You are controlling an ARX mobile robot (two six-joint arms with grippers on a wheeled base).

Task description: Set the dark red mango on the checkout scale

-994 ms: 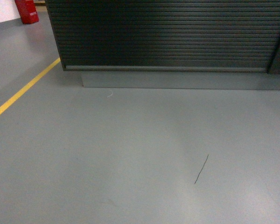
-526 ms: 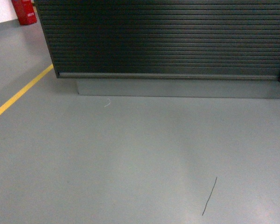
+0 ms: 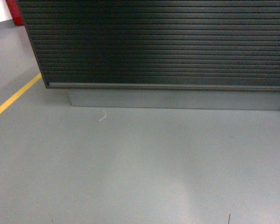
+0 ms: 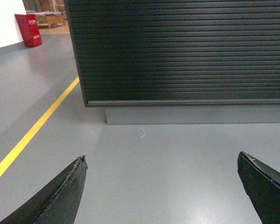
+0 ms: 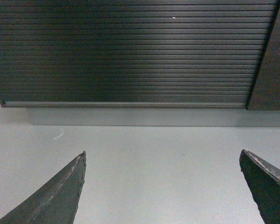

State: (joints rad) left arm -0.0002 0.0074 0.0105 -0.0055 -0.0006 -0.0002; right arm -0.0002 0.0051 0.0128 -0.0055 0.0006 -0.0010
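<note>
Both grippers are spread wide with nothing between the fingers: the left gripper (image 4: 161, 186) and the right gripper (image 5: 162, 186) each point over bare grey floor (image 3: 144, 163) toward the checkout (image 3: 158, 44). Its slatted dark front fills the upper head view above a grey plinth (image 3: 177, 99). Neither the mango nor the scale is visible. A yellow line (image 3: 13, 99) runs left of the counter, a red box (image 4: 29, 30) stands beyond it, and a small white scrap (image 3: 102, 116) lies near the plinth.
</note>
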